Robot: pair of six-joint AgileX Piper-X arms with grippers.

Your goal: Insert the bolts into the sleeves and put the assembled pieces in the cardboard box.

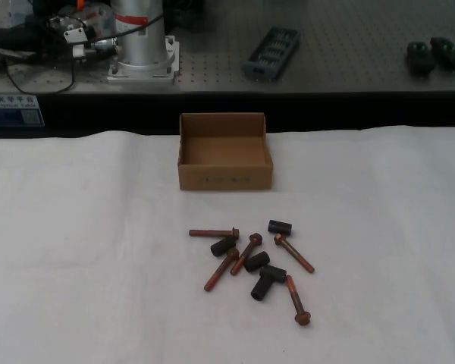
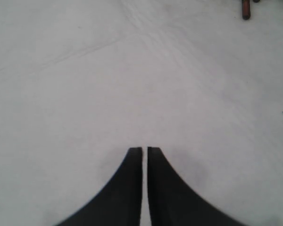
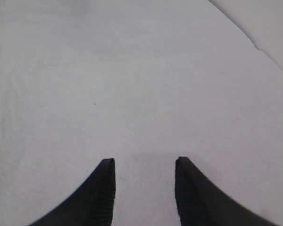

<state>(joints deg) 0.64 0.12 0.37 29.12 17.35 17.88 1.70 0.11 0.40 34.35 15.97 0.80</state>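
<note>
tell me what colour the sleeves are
Black; the sleeves show best in the high view, lying among rust-brown bolts.

Left jaws nearly touching; right jaws parted.

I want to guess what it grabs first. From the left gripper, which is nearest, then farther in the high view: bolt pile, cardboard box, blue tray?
1. Bolt pile: mid-cloth, closest.
2. Cardboard box: behind the pile.
3. Blue tray: far bench, at the back.
</note>
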